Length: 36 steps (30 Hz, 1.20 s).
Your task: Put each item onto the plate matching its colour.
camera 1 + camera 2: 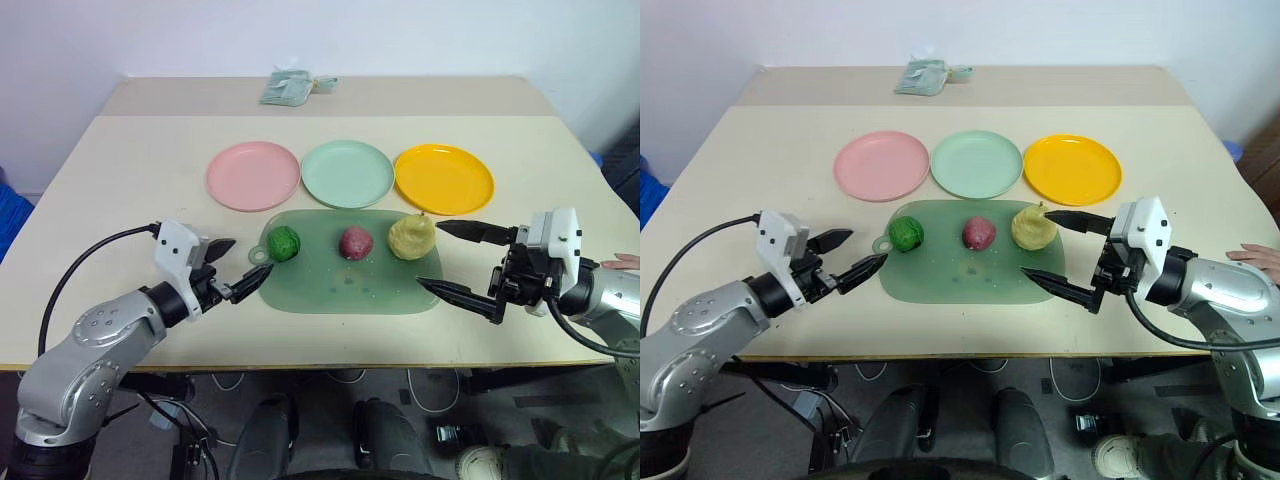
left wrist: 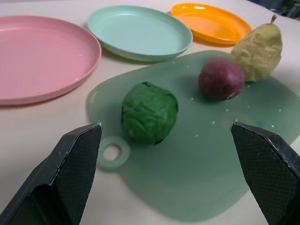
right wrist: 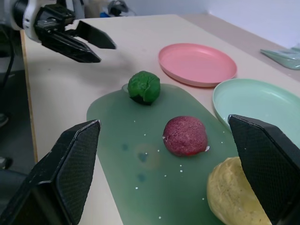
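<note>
Three items lie in a row on a green cutting board [image 1: 340,288]: a dark green bumpy ball [image 1: 284,243] at the left, a maroon oval [image 1: 356,242] in the middle, a pale yellow pear-like lump [image 1: 411,237] at the right. Behind the board stand a pink plate [image 1: 253,176], a mint green plate [image 1: 347,173] and a yellow-orange plate [image 1: 444,178], all bare. My left gripper [image 1: 251,256] is open just left of the green ball, by the board's handle loop. My right gripper [image 1: 427,253] is open beside the pear, its fingers apart and holding nothing.
A folded greenish packet [image 1: 290,87] lies at the table's far edge. A person's hand [image 1: 625,261] rests at the right edge of the table. The table's front edge runs close below both grippers.
</note>
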Available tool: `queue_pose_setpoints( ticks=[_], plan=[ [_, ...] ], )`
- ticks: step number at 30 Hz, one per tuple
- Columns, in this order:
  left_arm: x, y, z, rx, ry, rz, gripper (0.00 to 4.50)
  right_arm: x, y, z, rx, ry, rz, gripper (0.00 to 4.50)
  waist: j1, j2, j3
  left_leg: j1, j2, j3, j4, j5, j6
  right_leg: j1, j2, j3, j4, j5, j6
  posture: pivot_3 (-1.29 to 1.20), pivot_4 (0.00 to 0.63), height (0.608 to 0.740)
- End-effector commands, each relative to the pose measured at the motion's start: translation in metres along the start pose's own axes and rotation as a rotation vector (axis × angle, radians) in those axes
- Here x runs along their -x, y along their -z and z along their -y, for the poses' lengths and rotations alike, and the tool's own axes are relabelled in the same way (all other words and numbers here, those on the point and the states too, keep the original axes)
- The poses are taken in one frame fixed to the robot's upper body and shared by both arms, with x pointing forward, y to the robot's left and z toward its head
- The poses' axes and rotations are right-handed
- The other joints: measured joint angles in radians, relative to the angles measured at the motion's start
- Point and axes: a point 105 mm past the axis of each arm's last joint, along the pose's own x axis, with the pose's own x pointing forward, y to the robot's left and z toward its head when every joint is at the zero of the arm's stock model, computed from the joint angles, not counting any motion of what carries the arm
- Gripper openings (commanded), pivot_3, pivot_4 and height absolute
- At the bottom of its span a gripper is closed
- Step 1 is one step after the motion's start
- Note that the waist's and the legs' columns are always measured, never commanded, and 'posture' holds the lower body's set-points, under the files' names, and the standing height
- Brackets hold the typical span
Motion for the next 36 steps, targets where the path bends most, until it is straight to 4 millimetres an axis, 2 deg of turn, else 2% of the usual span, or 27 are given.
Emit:
queue_pose_setpoints(
  ticks=[1,8,12,26,36],
  plan=[
    [-0.006,-0.006,0.000,-0.022,-0.037,0.016,4.50,-0.002,-0.008,0.001,0.054,-0.038,0.004,4.46,0.000,0.000,0.000,0.000,0.000,0.000,0.000,0.000,0.000,0.000,0.000,0.000,0.000,0.000,0.000,0.00,0.150,0.740],
    [-0.031,-0.005,-0.007,0.009,-0.114,-0.015,4.50,-0.011,-0.006,0.000,0.069,-0.089,0.009,4.46,0.002,0.000,0.000,0.000,0.000,0.000,0.001,0.000,0.000,0.000,0.000,0.000,0.001,0.000,0.000,0.00,0.150,0.740],
    [-0.042,-0.009,-0.005,0.024,-0.114,-0.013,4.50,-0.013,-0.006,-0.001,0.073,-0.092,0.013,4.46,0.000,0.000,0.000,0.000,0.000,0.000,0.001,0.000,0.000,0.000,0.000,0.000,0.001,0.000,0.001,0.00,0.150,0.740],
    [-0.068,-0.003,-0.002,0.040,-0.110,-0.081,4.50,-0.011,-0.003,-0.004,0.071,-0.078,0.007,4.46,0.001,0.000,0.000,0.000,0.000,-0.001,0.001,0.000,0.000,0.000,0.003,0.000,0.002,0.001,0.001,0.00,0.150,0.740],
    [-0.084,0.010,0.005,0.049,-0.083,-0.160,4.50,-0.007,-0.003,-0.003,0.077,-0.047,0.002,4.46,0.000,-0.001,0.000,0.000,0.000,-0.001,0.001,0.000,0.000,0.000,0.003,0.000,0.002,0.001,0.001,0.00,0.150,0.740]
  ],
)
